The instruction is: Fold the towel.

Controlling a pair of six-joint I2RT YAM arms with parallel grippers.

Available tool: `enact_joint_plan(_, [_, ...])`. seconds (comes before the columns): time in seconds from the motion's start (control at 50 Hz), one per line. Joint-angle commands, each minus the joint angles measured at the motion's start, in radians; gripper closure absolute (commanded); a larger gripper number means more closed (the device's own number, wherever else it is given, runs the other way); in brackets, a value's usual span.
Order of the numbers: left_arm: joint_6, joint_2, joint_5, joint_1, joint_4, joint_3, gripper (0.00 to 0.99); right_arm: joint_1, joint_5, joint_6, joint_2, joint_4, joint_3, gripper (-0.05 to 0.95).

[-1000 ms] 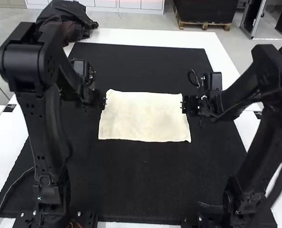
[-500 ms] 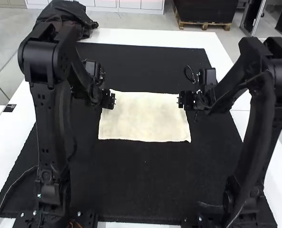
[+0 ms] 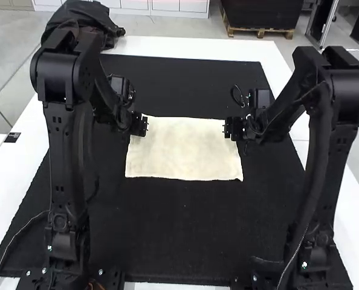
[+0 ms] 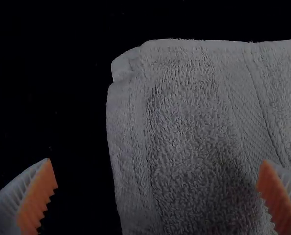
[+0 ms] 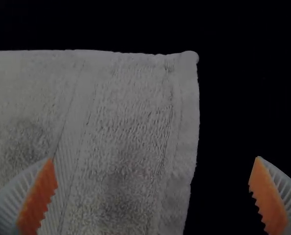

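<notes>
In the high view my left gripper [image 3: 144, 125] is over the far left corner area of the cream towel [image 3: 182, 151], and my right gripper [image 3: 226, 128] is over its far right corner area. The towel lies flat as a rectangle; whether it is in layers I cannot tell. In the left wrist view the left gripper [image 4: 157, 183] is open, its fingers on either side of the edge of the towel [image 4: 184, 127]. The right wrist view has the right gripper [image 5: 153, 183] open too, fingers straddling a side edge of the towel [image 5: 121, 127].
A black mat [image 3: 179, 229] covers most of the white table [image 3: 161, 46]. A dark bag or cloth heap [image 3: 86, 24] sits at the far left corner. A thin cable runs along the mat's near left side.
Both grippers have moved inward, from beside the towel's side edges to over its far corner areas. The towel has kept its place and shape.
</notes>
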Motion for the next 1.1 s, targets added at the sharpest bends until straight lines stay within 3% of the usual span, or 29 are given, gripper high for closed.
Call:
enact_joint_plan(0.0, [-0.003, 0.017, -0.017, 0.003, 0.005, 0.025, 0.036, 0.015, -0.012, 0.005, 0.023, 0.010, 0.033, 0.00])
enact_joint_plan(0.42, [-0.008, 0.027, -0.024, 0.015, 0.005, 0.025, 0.034, 0.015, -0.015, -0.003, 0.117, 0.006, 0.106, -0.01])
enact_joint_plan(0.68, [-0.007, 0.035, -0.024, 0.024, -0.009, 0.019, 0.034, 0.032, -0.010, -0.052, 0.144, -0.023, 0.128, 0.00])
enact_joint_plan(0.84, [0.003, 0.063, -0.063, 0.024, -0.006, 0.006, 0.049, 0.038, -0.009, -0.067, 0.167, -0.046, 0.132, 0.02])
enact_joint_plan(0.9, [0.006, 0.074, -0.068, 0.026, -0.002, 0.003, 0.077, 0.038, -0.010, -0.066, 0.181, -0.057, 0.135, 0.10])
enact_joint_plan(0.94, [0.009, 0.083, -0.070, 0.024, 0.005, 0.000, 0.120, 0.038, -0.018, -0.067, 0.187, -0.062, 0.135, 0.23])
enact_joint_plan(0.96, [0.010, 0.086, -0.071, 0.024, 0.010, -0.001, 0.162, 0.038, -0.026, -0.069, 0.189, -0.060, 0.131, 0.41])
enact_joint_plan(1.02, [0.020, 0.101, -0.077, 0.026, 0.027, -0.005, 0.534, 0.036, -0.049, -0.072, 0.192, -0.056, 0.122, 0.94])
enact_joint_plan(1.04, [0.020, 0.106, -0.093, 0.024, 0.037, -0.006, 0.693, 0.036, -0.049, -0.069, 0.192, -0.049, 0.120, 0.92])
enact_joint_plan(1.06, [0.020, 0.110, -0.123, 0.023, 0.054, -0.009, 0.920, 0.036, -0.049, -0.069, 0.192, -0.048, 0.118, 0.92])
enact_joint_plan(1.08, [0.023, 0.112, -0.136, 0.021, 0.059, -0.012, 0.984, 0.036, -0.049, -0.066, 0.192, -0.049, 0.118, 0.92])
